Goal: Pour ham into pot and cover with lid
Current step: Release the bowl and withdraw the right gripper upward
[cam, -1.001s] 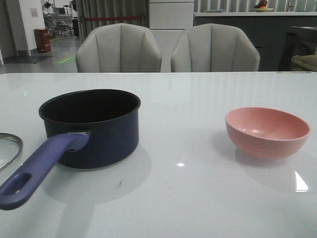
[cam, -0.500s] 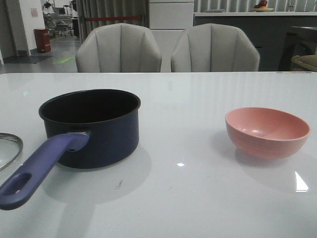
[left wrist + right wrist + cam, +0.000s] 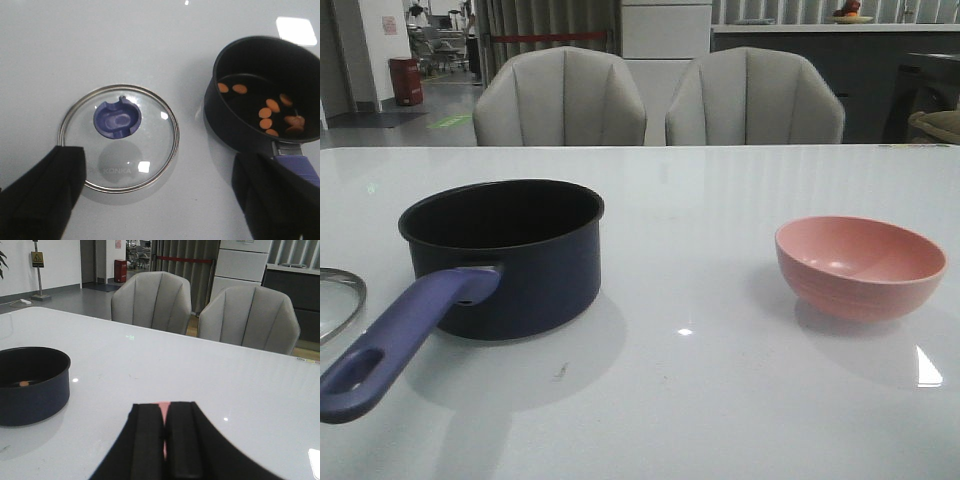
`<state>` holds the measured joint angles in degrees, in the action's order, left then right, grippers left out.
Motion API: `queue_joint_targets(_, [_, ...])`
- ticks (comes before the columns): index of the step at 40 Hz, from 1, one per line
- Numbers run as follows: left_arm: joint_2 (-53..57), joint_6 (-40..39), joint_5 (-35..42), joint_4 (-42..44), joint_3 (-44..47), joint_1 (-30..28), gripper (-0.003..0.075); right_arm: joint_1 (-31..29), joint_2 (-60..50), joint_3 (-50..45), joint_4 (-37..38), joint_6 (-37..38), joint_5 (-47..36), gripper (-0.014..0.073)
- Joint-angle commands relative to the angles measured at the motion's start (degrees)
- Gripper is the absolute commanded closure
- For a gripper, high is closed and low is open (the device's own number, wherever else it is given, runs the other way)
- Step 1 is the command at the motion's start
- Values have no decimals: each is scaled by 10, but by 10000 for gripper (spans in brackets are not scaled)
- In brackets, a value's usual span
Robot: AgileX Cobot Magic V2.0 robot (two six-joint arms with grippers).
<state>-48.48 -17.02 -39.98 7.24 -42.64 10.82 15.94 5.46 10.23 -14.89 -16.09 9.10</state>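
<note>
Nothing moved: ham (image 3: 266, 111) in pot (image 3: 510, 255) (lid (image 3: 118, 136) off).

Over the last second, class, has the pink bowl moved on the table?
No. In the front view the bowl keeps its position relative to the pot and the chairs behind.

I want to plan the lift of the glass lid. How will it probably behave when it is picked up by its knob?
The lid looks rigid but breakable: clear glass in a metal rim. Lying flat on the glossy table, it could slide if nudged. Its blue knob sits central, so it should probably hang level.
</note>
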Motion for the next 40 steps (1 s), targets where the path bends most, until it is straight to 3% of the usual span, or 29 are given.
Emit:
queue_joint_targets(1, [-61, -7, 21, -13, -44, -5, 82, -1, 6, 16, -4, -6, -42, 425])
queue_joint_targets(10, [-166, -7, 15, -46, -94, -71, 82, -1, 6, 16, -4, -6, -42, 425])
queue_joint_targets(15, [-227, 4, -27, -49, -127, -108, 82, -1, 6, 16, -4, -6, -42, 425])
queue_joint_targets(21, [-294, 57, -65, -75, -166, -111, 82, -1, 6, 16, -4, -6, -42, 425])
queue_joint_targets(40, [-433, 87, -124, -94, -255, -136, 82, -1, 6, 16, -4, -6, -42, 425])
